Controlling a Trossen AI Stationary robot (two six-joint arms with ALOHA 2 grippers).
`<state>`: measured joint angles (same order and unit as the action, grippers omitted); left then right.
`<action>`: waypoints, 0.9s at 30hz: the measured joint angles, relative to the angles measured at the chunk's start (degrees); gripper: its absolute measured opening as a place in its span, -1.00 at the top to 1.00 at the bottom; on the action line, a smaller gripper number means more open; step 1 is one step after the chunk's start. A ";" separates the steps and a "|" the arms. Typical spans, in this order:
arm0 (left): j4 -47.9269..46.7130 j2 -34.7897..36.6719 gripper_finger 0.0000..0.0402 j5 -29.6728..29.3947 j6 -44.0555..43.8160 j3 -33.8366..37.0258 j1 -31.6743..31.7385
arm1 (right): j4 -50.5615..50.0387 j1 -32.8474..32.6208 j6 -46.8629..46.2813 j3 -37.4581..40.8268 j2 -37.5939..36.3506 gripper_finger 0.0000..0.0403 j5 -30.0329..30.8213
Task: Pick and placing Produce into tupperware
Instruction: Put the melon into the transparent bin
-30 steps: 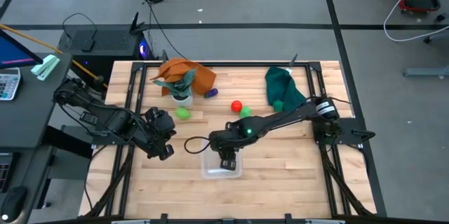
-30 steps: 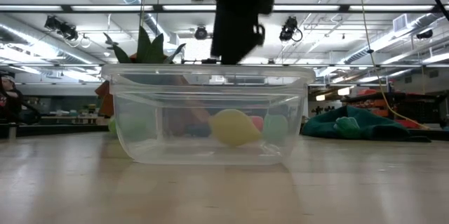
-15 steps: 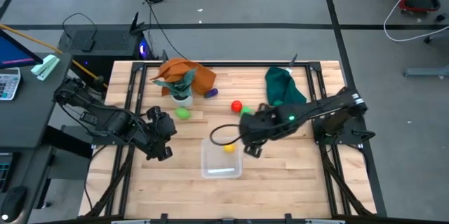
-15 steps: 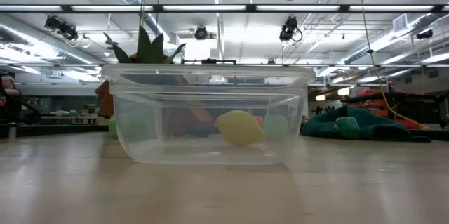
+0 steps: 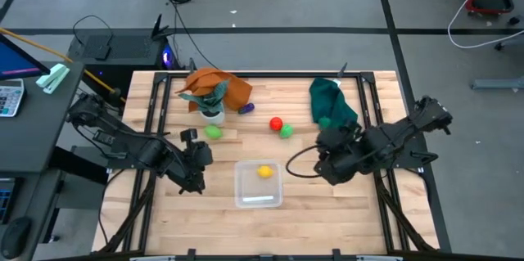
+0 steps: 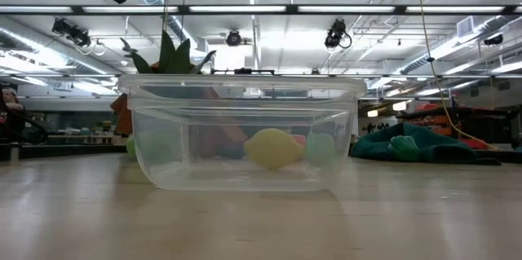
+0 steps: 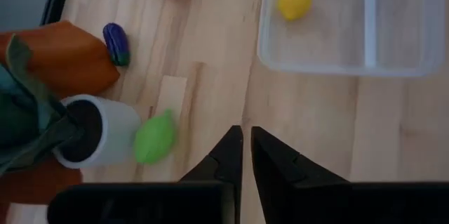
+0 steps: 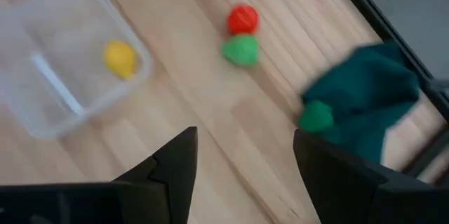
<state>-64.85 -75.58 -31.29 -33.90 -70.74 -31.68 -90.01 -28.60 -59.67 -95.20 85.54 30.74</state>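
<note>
The tupperware [image 5: 259, 186] is a clear shallow box near the table's near middle, with a yellow produce piece [image 5: 264, 172] lying on its floor; both also show in the low view [image 6: 241, 138] [image 6: 273, 147]. A red piece [image 5: 277, 123] and a green piece [image 5: 286, 131] lie side by side on the wood beyond it. Another green piece [image 5: 214, 132] lies by the white pot, a purple one [image 5: 246, 108] by the orange cloth, and a green one [image 8: 315, 117] at the dark cloth's edge. My left gripper [image 7: 245, 134] is shut, left of the tupperware. My right gripper [image 8: 242, 140] is open, to its right.
A white pot with a plant [image 5: 211, 114] and an orange cloth [image 5: 221, 87] sit at the far left. A dark green cloth [image 5: 332, 101] lies at the far right. Bare wood shows around the tupperware [image 7: 316, 66] and along the near edge.
My right gripper has drawn back from above the tupperware toward the table's right edge, leaving the low view. The yellow piece stays on the tupperware's floor.
</note>
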 joint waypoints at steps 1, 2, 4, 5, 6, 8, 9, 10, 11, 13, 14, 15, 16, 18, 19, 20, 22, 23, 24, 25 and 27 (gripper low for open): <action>1.01 -0.53 0.83 -0.02 -0.82 0.00 0.00 | -0.06 -0.71 -1.16 2.01 -0.94 0.01 0.02; 1.93 -1.06 0.84 0.04 -1.42 0.00 0.00 | 0.04 -1.32 -2.35 4.16 -2.11 0.01 0.01; 4.89 -2.14 0.85 0.05 -1.71 0.00 0.00 | -0.06 -3.14 -4.34 8.70 -4.46 0.01 -0.47; 6.51 -2.78 0.85 0.00 -1.68 0.00 0.00 | -0.04 -4.01 -5.36 10.93 -5.52 0.01 -0.99; 7.63 -3.54 0.85 0.02 -1.46 0.00 0.00 | 0.00 -4.80 -6.27 13.16 -6.51 0.01 -1.21; 9.21 -5.17 0.84 0.11 -1.57 0.00 0.23 | 0.06 -6.66 -8.28 17.33 -8.56 0.01 -1.59; 9.47 -6.07 0.83 0.38 -2.28 0.00 0.53 | 0.09 -7.49 -9.28 19.30 -9.52 0.01 -1.68; 9.28 -6.98 0.83 0.88 -3.43 0.00 0.93 | 0.36 -8.31 -10.04 21.22 -10.45 0.01 -1.77; 8.89 -7.89 0.82 1.59 -4.81 0.00 1.29 | 0.78 -9.26 -10.85 22.93 -11.27 0.01 -1.77; 7.87 -9.59 0.81 2.95 -6.85 0.00 2.16 | 2.01 -10.95 -12.35 26.31 -13.01 0.01 -1.83; 6.96 -10.35 0.81 3.55 -7.75 0.00 2.51 | 2.92 -11.69 -12.85 27.79 -13.77 0.01 -1.87; 5.84 -11.09 0.81 3.88 -8.53 0.00 2.86 | 4.23 -12.45 -13.37 29.35 -14.54 0.01 -1.93; 4.54 -11.81 0.81 4.06 -9.48 0.00 3.28 | 5.55 -13.20 -13.97 30.77 -15.17 0.01 -1.95; 1.91 -13.07 0.81 4.11 -12.19 0.00 3.99 | 8.53 -14.56 -14.28 33.37 -16.46 0.01 -2.09; 0.42 -13.51 0.82 4.16 -13.20 0.00 4.39 | 10.16 -15.05 -14.30 34.42 -16.92 0.01 -2.29; -0.83 -13.94 0.82 4.12 -14.22 0.00 4.84 | 11.60 -15.52 -14.32 35.45 -17.32 0.01 -2.44; -2.61 -14.48 0.81 4.10 -15.58 0.00 5.61 | 14.05 -16.13 -14.36 37.06 -17.86 0.01 -2.61; -3.44 -14.55 0.80 4.10 -15.91 0.00 5.95 | 14.93 -16.30 -14.37 37.50 -17.95 0.01 -2.68; -4.01 -14.54 0.79 4.08 -15.86 0.00 6.24 | 15.46 -16.29 -14.46 37.77 -17.95 0.01 -2.73; -4.32 -14.51 0.79 4.04 -15.27 0.00 6.52 | 15.63 -16.26 -14.46 37.84 -17.91 0.01 -2.73; -4.67 -14.51 0.79 3.10 -14.36 0.00 6.84 | 16.21 -16.24 -14.46 37.88 -17.91 0.01 -2.67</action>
<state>-69.52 -90.08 -28.19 -48.26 -70.74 -24.84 -73.80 -44.84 -74.13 -57.32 67.64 28.07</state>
